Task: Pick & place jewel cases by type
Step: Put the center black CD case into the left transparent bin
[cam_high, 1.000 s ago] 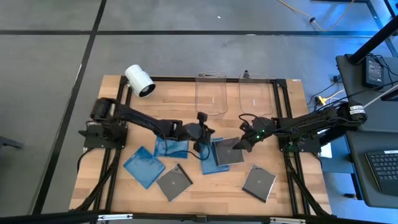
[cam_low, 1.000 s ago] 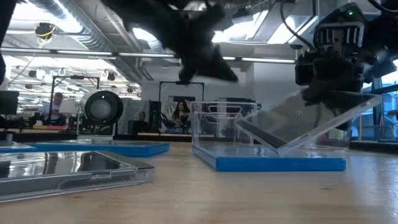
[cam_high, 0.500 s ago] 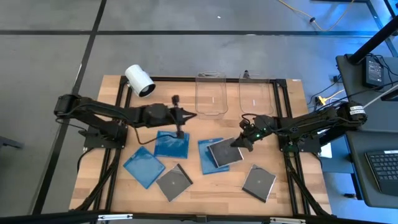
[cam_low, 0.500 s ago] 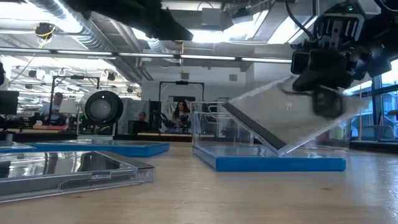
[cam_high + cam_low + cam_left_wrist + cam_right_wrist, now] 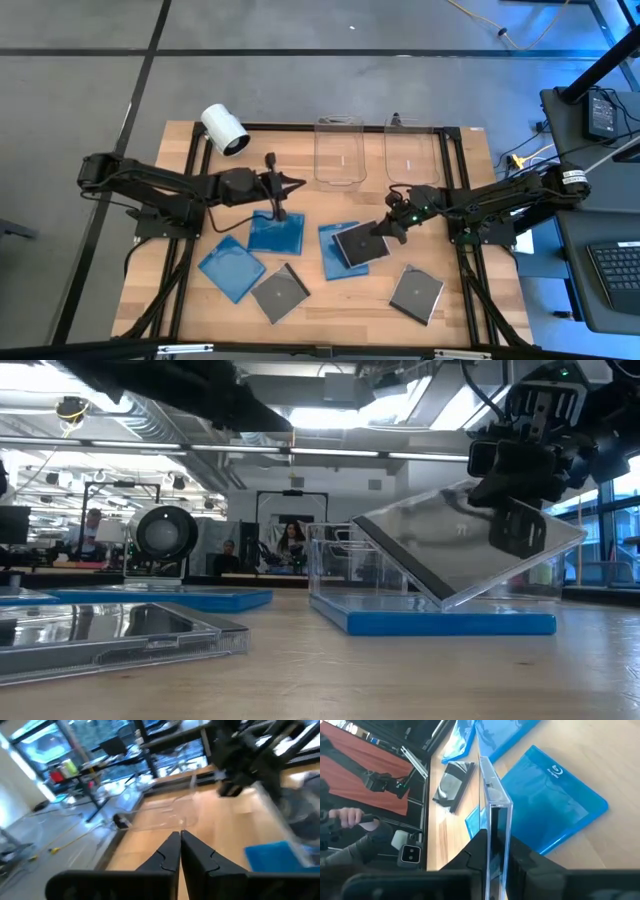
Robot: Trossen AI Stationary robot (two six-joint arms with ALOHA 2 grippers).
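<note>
- High view: six jewel cases are lying on the wooden table (image 5: 440,325). The right gripper (image 5: 384,229) is pinching the edge of a dark jewel case (image 5: 361,245), which is resting on a blue jewel case (image 5: 336,252) near the table's middle. The left gripper (image 5: 278,213), fingers pressed together and holding nothing, is hanging over the far edge of another blue case (image 5: 276,232). Beyond both, two clear bins (image 5: 338,152) are standing side by side, with a white camera (image 5: 224,129) off to their left.
- Low view: the dark case (image 5: 450,555) is tilting up, its lower corner touching the blue case (image 5: 440,622), its raised side clamped by the right gripper (image 5: 515,525).
- Left wrist view: the left gripper's fingers (image 5: 167,855) are touching each other, empty, above the table.
- Right wrist view: the right gripper's fingers (image 5: 477,852) are gripping the dark case (image 5: 495,815) edge-on, the blue case (image 5: 555,810) lying beneath it.
</note>
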